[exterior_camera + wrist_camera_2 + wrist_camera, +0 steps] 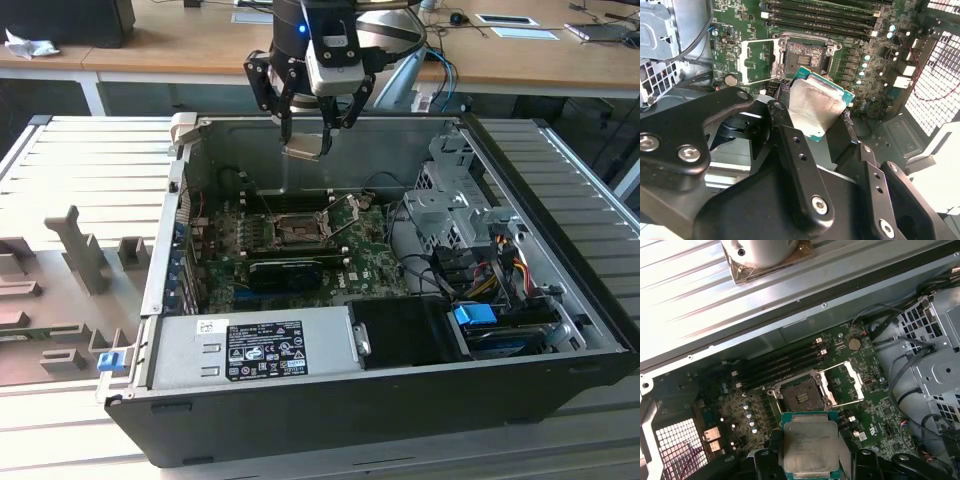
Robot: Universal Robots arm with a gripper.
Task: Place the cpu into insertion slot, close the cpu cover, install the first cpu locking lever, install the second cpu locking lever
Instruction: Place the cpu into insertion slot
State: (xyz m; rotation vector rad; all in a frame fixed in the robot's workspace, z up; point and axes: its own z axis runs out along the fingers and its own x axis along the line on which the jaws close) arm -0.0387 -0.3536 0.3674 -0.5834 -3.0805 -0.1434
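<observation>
Grey fixture blocks (85, 258) are seen at the exterior view's left, beside the open PC case (300, 420). The gripper (306, 143) is hung above the motherboard (225, 255) and clamped on the cpu (303, 152). The chip is pinched by opposite edges between the fingers (790, 145), with its metal top exposed in both wrist views. The cpu is held well clear of the insertion slot (298, 233), which is left bare, dark centre exposed. The cpu cover (347, 215) is swung open, just to the slot's right in the exterior view. A long black card (287, 270) is seated near the slot. A drive cage (455, 205) is mounted further right.
</observation>
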